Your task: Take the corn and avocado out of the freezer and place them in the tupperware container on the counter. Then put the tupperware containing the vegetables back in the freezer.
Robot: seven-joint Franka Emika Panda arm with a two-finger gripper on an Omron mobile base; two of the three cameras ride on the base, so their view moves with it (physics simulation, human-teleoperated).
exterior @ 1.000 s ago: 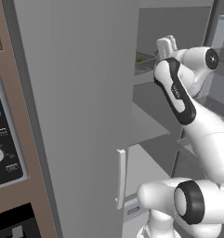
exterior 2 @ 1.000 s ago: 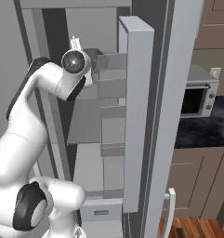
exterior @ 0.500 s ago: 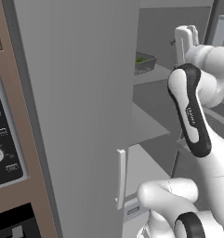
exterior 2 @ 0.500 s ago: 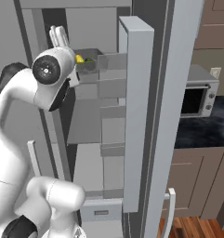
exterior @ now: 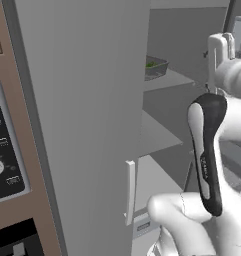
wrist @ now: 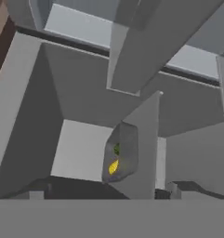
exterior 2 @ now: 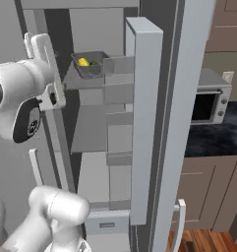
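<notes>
Left base view: the freezer (exterior: 87,100) stands open, its pale grey door filling the middle of the picture with a white bar handle low on its edge. Deep inside, on the upper grey shelf, sits the tupperware container (exterior: 155,67), a shallow grey tray with sloped walls, seen end-on from its near corner. A patch of dark green, the avocado (exterior: 150,64), shows over its rim. The gripper (exterior: 221,49) rises at the right edge, pointing toward the compartment, well apart from the tray; its fingers stand spread with nothing between them.

Right base view: the same tray (exterior 2: 89,64) rests on the top shelf, in the back part of the compartment, left of the door bins. Its long side runs roughly across the shelf. The corn (exterior 2: 83,62) lies in its left part as a small bright yellow lump; its taper and the way it points are too small to make out. The avocado (exterior 2: 94,63) is a dark green spot just beside it to the right. The gripper (exterior 2: 41,54) is raised at the left, released and empty, away from the tray. Beyond the door stand a grey microwave (exterior 2: 210,101) and the black counter (exterior 2: 216,140).

Hand view: rolled, looking into the compartment. The tray (wrist: 120,158) appears tilted on end, with the corn (wrist: 113,166) a yellow sliver touching or next to the avocado (wrist: 116,149); both lie within its walls.
</notes>
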